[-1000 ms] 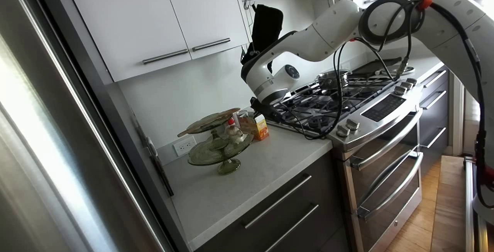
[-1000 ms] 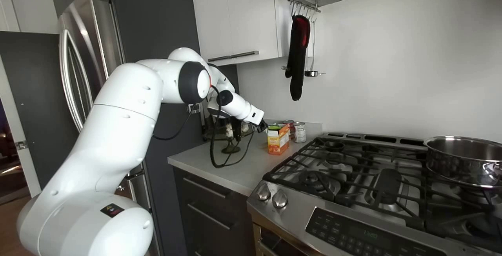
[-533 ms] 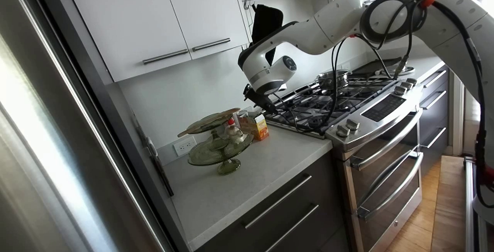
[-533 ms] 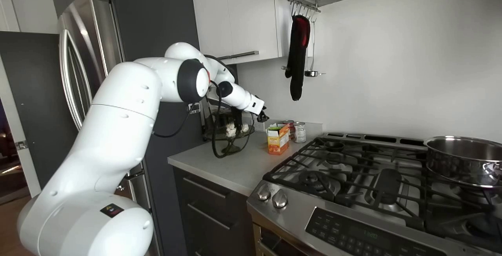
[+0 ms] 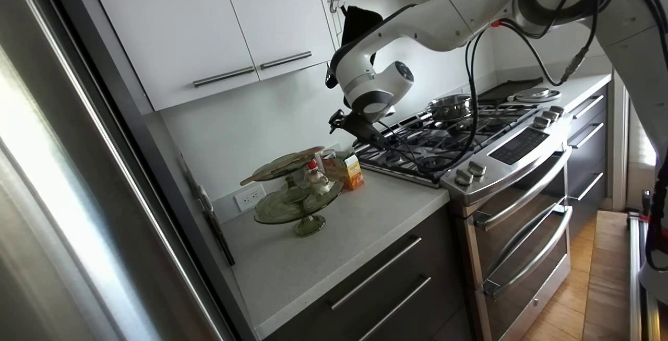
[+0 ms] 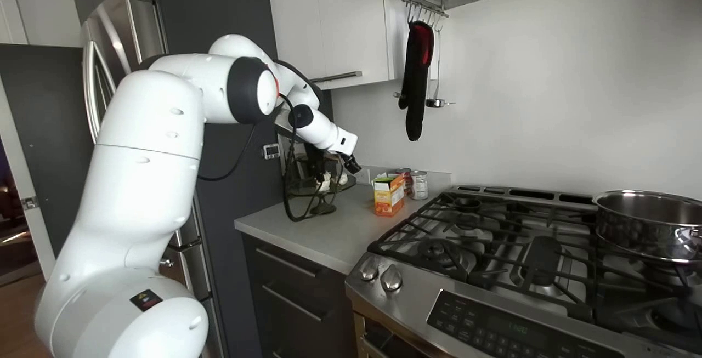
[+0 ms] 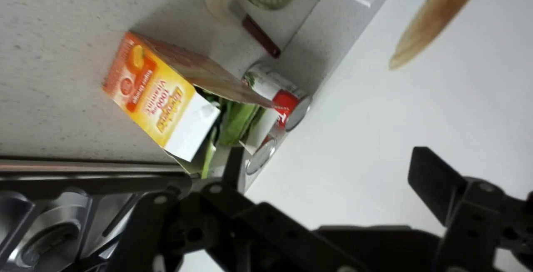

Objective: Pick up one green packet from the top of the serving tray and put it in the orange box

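Now the claw (image 7: pixel 331 161) is gaping wide, empty. At its wrist-view ten o'clock a green packet (image 7: pixel 238 124) is showing in the orange box (image 7: pixel 166 93), likely light, floppy, wanting edge-pinching.

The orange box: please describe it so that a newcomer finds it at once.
Start from the stove, then the counter beside it. Near two cans stands the orange box. Unlike those round cans, it is angular, orange-yellow and open-topped.
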Robot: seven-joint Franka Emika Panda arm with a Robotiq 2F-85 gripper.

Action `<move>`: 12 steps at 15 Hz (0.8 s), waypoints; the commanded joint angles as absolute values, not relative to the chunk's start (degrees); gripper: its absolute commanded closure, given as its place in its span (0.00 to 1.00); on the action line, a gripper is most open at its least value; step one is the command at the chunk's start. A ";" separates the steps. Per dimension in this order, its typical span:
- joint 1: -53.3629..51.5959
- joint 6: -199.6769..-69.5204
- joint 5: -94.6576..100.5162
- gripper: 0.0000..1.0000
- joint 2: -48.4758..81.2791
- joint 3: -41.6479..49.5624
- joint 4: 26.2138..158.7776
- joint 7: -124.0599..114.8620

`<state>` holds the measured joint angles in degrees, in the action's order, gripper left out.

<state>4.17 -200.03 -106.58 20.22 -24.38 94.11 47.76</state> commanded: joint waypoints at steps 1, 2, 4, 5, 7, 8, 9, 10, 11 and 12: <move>10.44 -197.20 -112.08 0.00 10.54 -30.41 106.57 60.10; 11.77 -196.56 -113.20 0.00 8.75 -31.78 108.32 63.62; 14.01 -195.37 -115.24 0.00 4.97 -33.83 111.61 69.94; 15.14 -194.12 -116.27 0.00 2.99 -34.63 113.25 72.99; 16.89 -190.95 -118.69 0.00 0.06 -36.05 116.40 78.41; 17.43 -189.32 -119.55 0.00 -0.88 -36.80 118.65 80.87; 17.52 -187.05 -119.42 0.00 -1.76 -37.21 121.02 82.23; 17.10 -184.89 -117.86 0.00 -2.66 -37.17 123.34 82.01; 6.79 -182.62 -107.88 0.00 -4.07 -27.72 127.69 72.94; 14.46 -179.49 -109.27 0.00 -4.97 -34.53 129.41 76.87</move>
<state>14.06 -186.85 -114.98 0.13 -34.47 120.01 79.59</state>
